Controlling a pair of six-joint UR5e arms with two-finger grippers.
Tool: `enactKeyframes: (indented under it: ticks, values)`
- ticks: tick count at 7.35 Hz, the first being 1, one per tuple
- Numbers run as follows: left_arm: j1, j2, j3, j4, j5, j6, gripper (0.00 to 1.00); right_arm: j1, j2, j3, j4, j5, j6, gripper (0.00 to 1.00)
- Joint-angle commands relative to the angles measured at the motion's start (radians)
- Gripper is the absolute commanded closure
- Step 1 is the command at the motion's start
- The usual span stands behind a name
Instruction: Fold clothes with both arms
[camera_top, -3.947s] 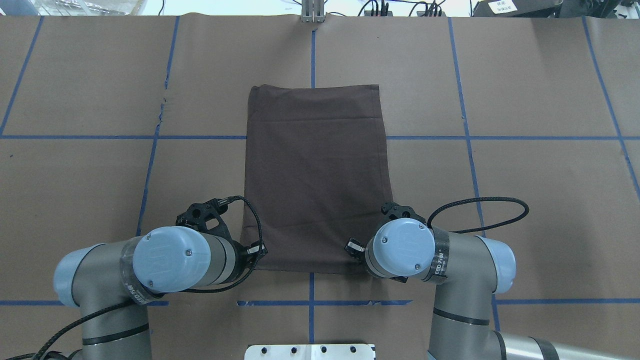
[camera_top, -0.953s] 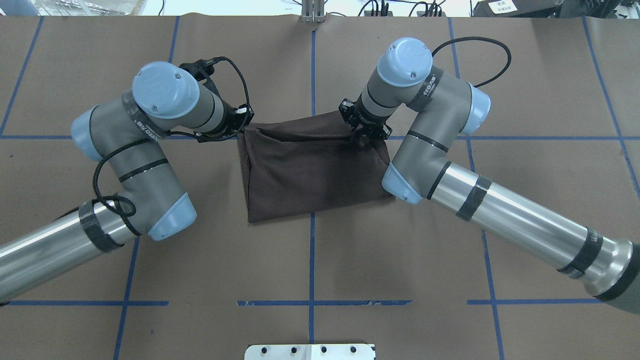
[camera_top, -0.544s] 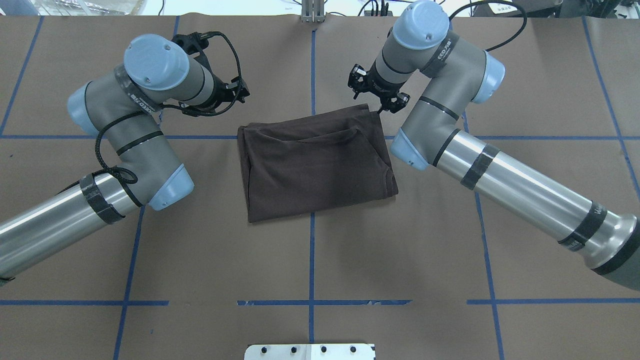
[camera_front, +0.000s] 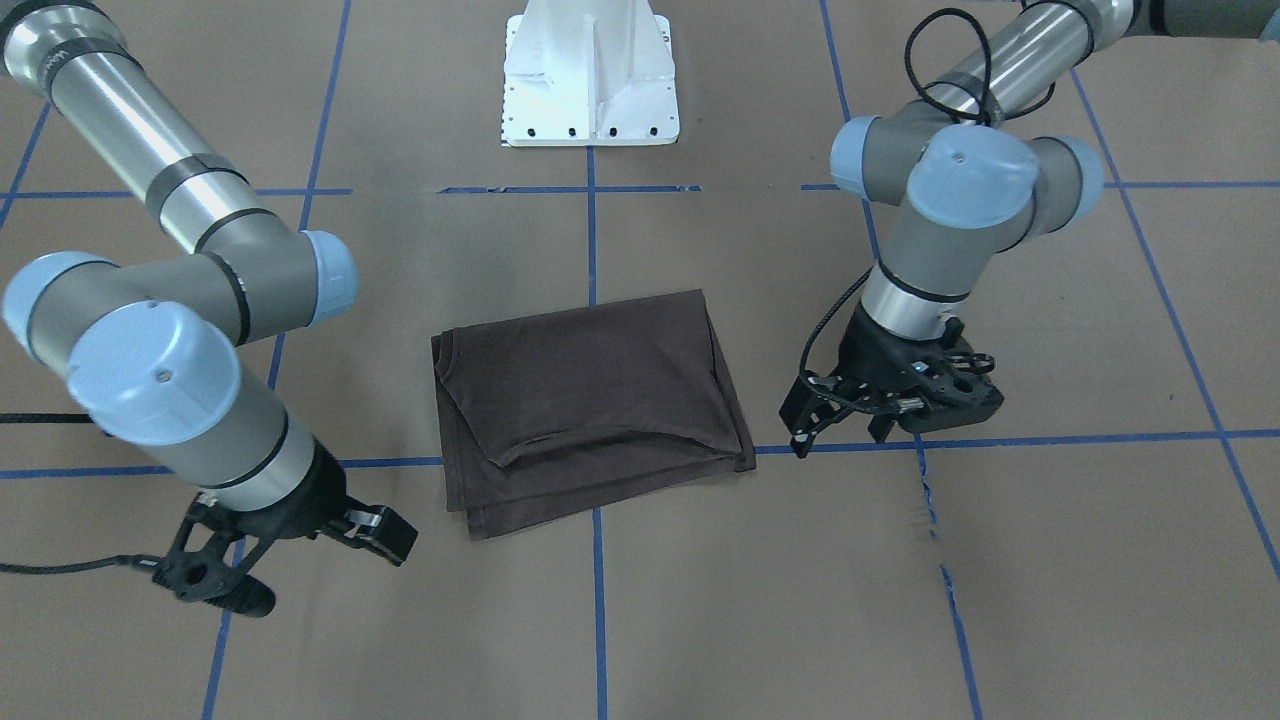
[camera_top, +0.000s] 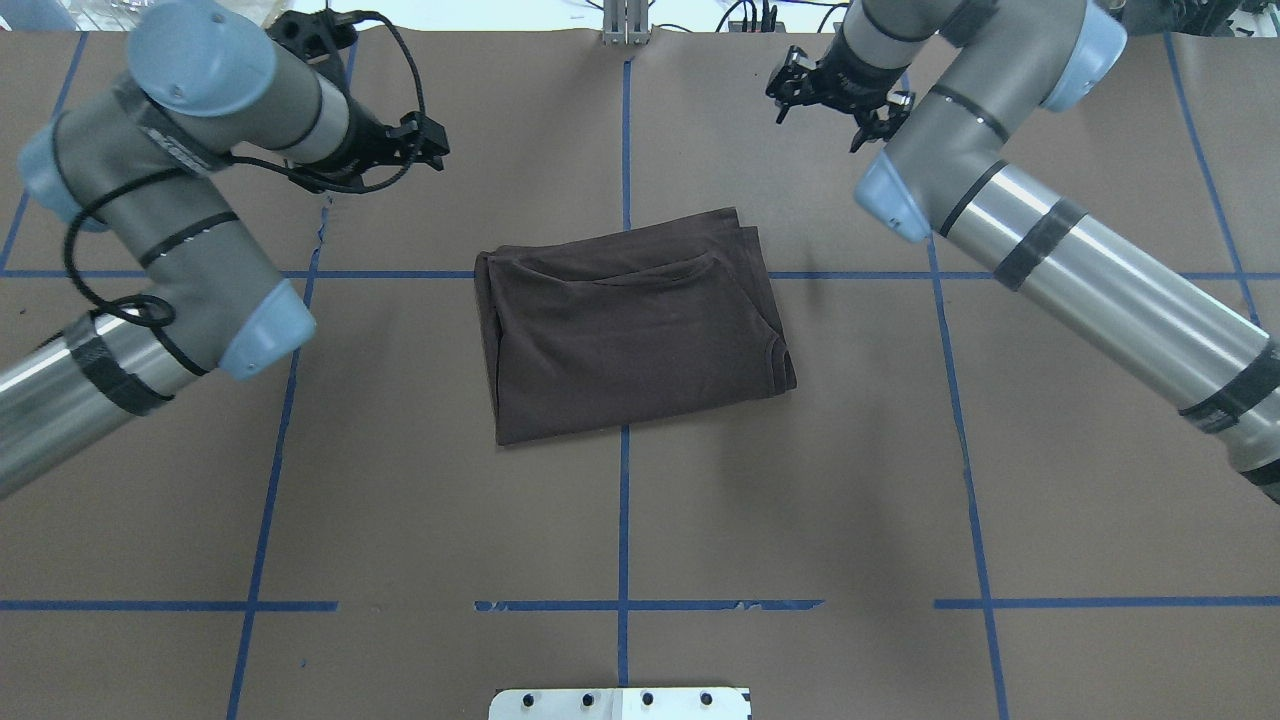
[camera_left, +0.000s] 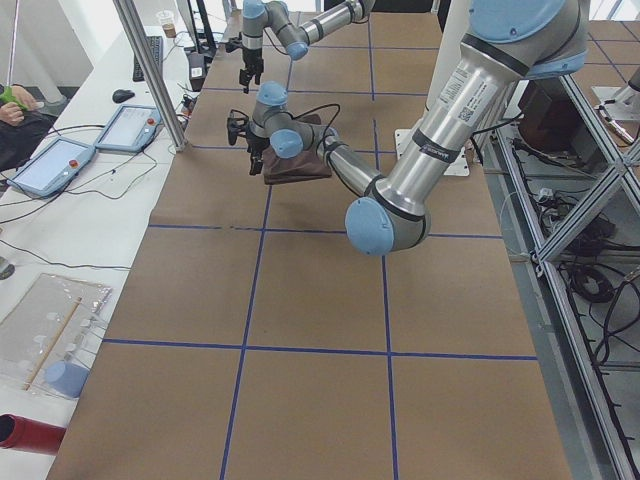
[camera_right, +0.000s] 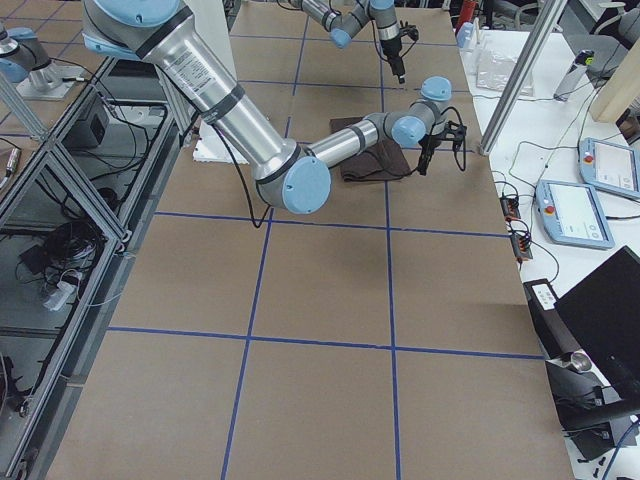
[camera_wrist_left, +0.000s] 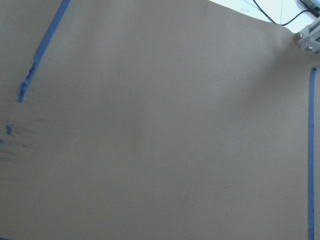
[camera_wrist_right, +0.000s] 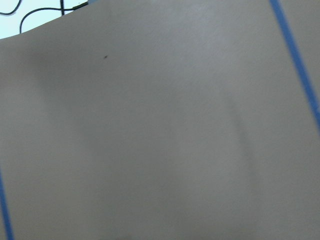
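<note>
The clothes are one dark brown T-shirt (camera_top: 630, 330) folded in half, lying flat at the middle of the table; its top layer sits slightly askew over the lower one (camera_front: 590, 400). Nothing holds it. My left gripper (camera_top: 425, 142) hovers beyond the shirt's far left corner, open and empty, well apart from the cloth (camera_front: 840, 430). My right gripper (camera_top: 828, 112) hangs near the table's far edge beyond the shirt's far right corner, fingers spread and empty (camera_front: 385, 540). Both wrist views show bare brown paper, blue tape and cables past the far edge.
Brown paper with a blue tape grid (camera_top: 623, 520) covers the table; a small tear (camera_top: 322, 215) lies under the left arm. The white pedestal base (camera_front: 590, 90) stands at the near edge. Cables and a metal post (camera_top: 625, 25) lie past the far edge.
The near hem was carried over to the far edge, halving the shirt. Both grippers then let go and have since risen and drawn away outward toward the far corners.
</note>
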Motion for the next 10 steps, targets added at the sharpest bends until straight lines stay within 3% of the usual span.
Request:
enactKeyframes:
  ticks: [1,3,5,7,9,10]
  values:
    - [-0.185,0.151,-0.127,0.125,-0.101,0.428,0.0,0.168,-0.154,0.058,-0.101,0.054,-0.457,0.0]
    - [-0.398,0.286,-0.125,0.15,-0.158,0.936,0.0,0.323,-0.356,0.15,-0.109,0.153,-0.742,0.0]
    - [-0.576,0.411,-0.118,0.15,-0.193,1.355,0.0,0.498,-0.496,0.166,-0.148,0.262,-1.035,0.0]
    - [-0.615,0.468,-0.102,0.181,-0.277,1.404,0.0,0.543,-0.689,0.3,-0.123,0.252,-1.051,0.0]
    - [-0.609,0.475,-0.021,0.121,-0.165,1.354,0.0,0.551,-0.769,0.427,-0.11,0.26,-1.029,0.0]
    - [-0.609,0.456,0.023,0.13,-0.166,1.343,0.0,0.551,-0.818,0.475,-0.116,0.254,-1.019,0.0]
